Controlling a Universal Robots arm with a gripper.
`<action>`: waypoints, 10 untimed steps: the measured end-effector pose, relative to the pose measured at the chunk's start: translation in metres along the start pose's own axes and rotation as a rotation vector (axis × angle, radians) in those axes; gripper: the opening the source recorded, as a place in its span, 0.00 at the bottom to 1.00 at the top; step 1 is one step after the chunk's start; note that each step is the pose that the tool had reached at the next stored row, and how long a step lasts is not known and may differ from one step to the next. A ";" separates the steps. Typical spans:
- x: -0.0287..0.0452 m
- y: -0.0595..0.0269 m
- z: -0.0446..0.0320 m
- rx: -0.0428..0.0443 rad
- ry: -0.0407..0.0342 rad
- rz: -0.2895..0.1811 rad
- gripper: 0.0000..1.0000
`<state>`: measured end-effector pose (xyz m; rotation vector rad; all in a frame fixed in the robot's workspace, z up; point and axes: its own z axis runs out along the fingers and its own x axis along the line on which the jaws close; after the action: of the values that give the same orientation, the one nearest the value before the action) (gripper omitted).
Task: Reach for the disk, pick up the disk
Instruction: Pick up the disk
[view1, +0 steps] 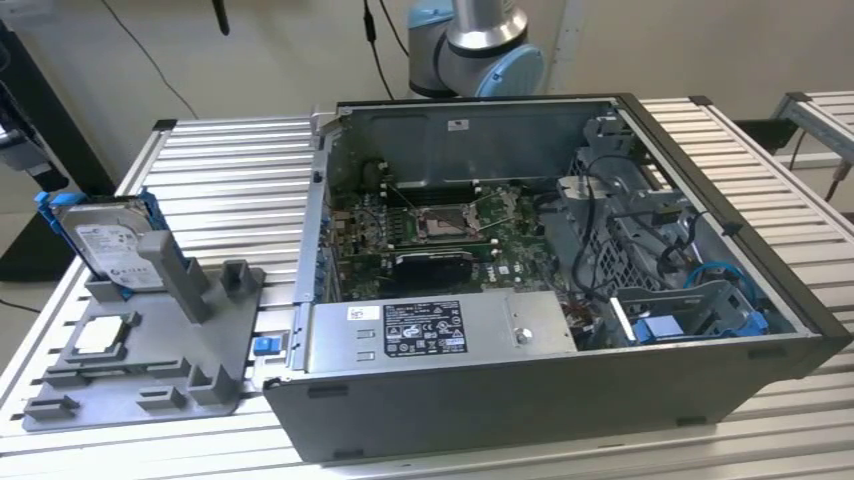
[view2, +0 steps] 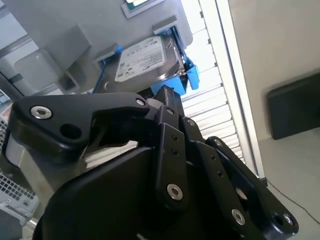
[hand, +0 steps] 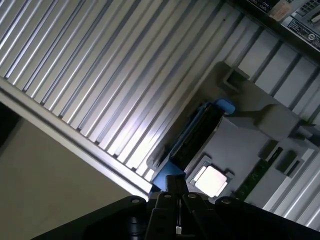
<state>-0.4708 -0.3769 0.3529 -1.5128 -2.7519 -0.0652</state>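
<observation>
The blue-framed, silver-grey rectangular metal disk (view1: 110, 243) is stood on edge in a grey plastic holder (view1: 167, 352). The black gripper (view2: 165, 94), closed and empty, is held near its edge, apart.

Hidden / cropped
Lower part of disk (view1: 110, 243) behind stand (view1: 147, 345) post; arm (view1: 478, 40) cropped at exterior view's top edge.

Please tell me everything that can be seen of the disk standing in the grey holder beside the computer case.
The disk is a flat rectangular hard drive of silver-grey metal with a white printed label. A bright blue plastic frame runs around its edges. It stands on edge, nearly upright, in a slot of the grey holder at the exterior view's left, on the ribbed table. Only the holder touches it.
</observation>
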 end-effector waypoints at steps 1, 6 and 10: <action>0.0000 0.0000 0.0001 -0.0004 -0.0005 0.014 0.00; 0.0000 0.0000 0.0000 -0.0018 -0.0031 0.086 0.00; 0.0000 0.0000 0.0000 -0.0030 -0.0052 0.144 0.00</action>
<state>-0.4708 -0.3770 0.3529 -1.7087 -2.6383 -0.0652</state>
